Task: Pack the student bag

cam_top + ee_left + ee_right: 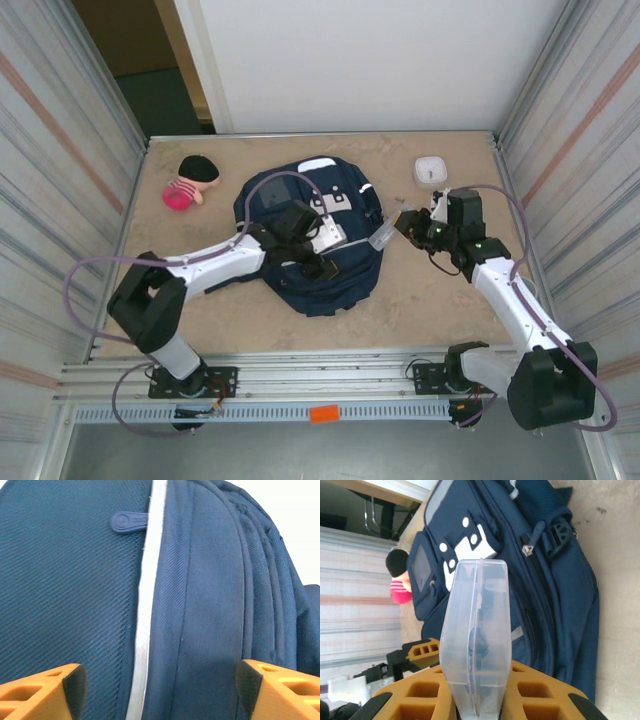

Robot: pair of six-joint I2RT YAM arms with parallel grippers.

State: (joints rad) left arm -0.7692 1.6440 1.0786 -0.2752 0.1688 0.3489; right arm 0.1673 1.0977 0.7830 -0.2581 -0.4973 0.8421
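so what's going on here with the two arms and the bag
The bag lies flat mid-table. The left gripper sits right over its fabric with jaws open, holding nothing. The right gripper grips a clear case just off the bag's right side, not yet inside. A doll and a small white box sit untouched at the far corners.

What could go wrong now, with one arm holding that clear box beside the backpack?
The right gripper pinches only one end of the clear box, so it might twist or slip out. The left gripper stands open over the student bag, gripping nothing, and the zip looks shut, so the box may have nowhere to go. Both grippers sit close together at the bag and could bump.
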